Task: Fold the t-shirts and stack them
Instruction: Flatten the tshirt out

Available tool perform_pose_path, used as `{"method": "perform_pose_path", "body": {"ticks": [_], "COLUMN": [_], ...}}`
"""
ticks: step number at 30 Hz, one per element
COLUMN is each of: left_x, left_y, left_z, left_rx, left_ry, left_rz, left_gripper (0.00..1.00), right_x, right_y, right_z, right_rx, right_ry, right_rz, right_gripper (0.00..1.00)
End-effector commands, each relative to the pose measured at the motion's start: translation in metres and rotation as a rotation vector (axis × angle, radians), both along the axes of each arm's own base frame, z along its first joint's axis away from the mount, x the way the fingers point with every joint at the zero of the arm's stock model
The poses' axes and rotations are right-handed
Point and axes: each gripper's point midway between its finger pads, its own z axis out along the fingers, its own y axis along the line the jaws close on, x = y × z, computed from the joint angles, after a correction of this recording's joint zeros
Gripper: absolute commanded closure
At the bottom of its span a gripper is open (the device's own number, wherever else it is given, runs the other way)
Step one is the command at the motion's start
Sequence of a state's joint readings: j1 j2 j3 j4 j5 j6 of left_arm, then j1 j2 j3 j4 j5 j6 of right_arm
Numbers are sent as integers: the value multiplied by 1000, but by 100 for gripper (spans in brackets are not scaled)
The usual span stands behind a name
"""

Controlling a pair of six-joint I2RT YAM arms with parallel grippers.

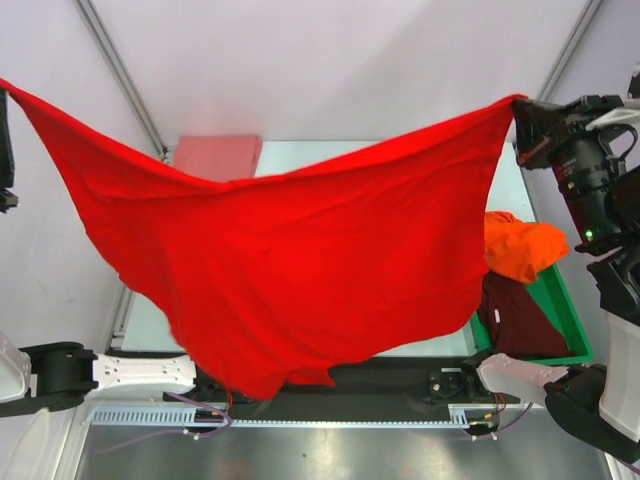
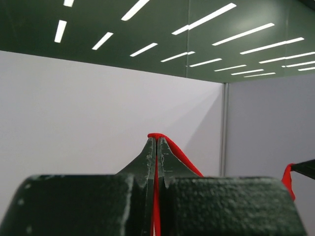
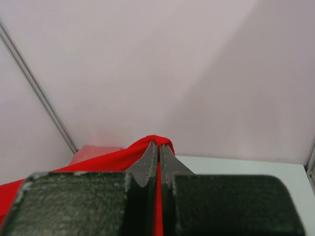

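The bright red t-shirt hangs spread across the middle of the frame, pinched at upper left by the left gripper and at upper right by the right gripper, both clamped tight on cloth, with the salmon-pink t-shirt folded behind and the orange t-shirt and maroon t-shirt in the green bin at right.

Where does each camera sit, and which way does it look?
Top external: above, behind the arms, looking down on the table; both arm bases show.
Left wrist: on the wrist, faces wall and ceiling lights; left tool shut on the red t-shirt.
Right wrist: same mount, faces wall and table; right tool shut on it too.
Shared: all three show that t-shirt.
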State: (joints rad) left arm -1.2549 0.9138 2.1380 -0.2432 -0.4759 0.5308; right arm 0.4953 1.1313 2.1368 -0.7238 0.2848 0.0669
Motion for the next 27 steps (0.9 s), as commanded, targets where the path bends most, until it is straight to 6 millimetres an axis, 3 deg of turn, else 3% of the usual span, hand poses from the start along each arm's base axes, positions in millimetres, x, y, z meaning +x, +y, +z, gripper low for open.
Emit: {"method": "perform_pose_path", "body": {"ticks": [1, 5, 6, 8, 13, 16, 19, 24, 27], "left_x": [-21, -36, -43, -56, -88, -106, -122, -132, -121], "left_y": [17, 25, 37, 43, 67, 72, 82, 70, 53], "left_z": [2, -7, -9, -8, 0, 4, 13, 22, 30], "left_rx": [-45, -77, -102, -128, -200, -208, -220, -195, -175], "left_ry": [-47, -54, -67, -98, -175, -222, -263, -296, -290], "left_rz": [-93, -198, -220, -288, -426, -493, -486, -460, -413], "left_gripper": [100, 100, 100, 100, 100, 100, 100, 100, 100], "right_x": [-49, -76, -83, -96, -131, -153, -169, -182, -170], "right_y": [-19, -19, -18, -21, -24, -24, -24, -27, -26], "right_z": [19, 12, 9, 10, 13, 17, 18, 22, 22], "right_rx": [35, 43, 46, 49, 65, 73, 83, 96, 96], "right_ry": [-93, -97, -92, -102, -128, -147, -160, -186, -176], "right_rz": [37, 107, 133, 144, 189, 222, 238, 235, 218], "right_gripper": [100, 100, 100, 100, 100, 100, 100, 100, 100]}}
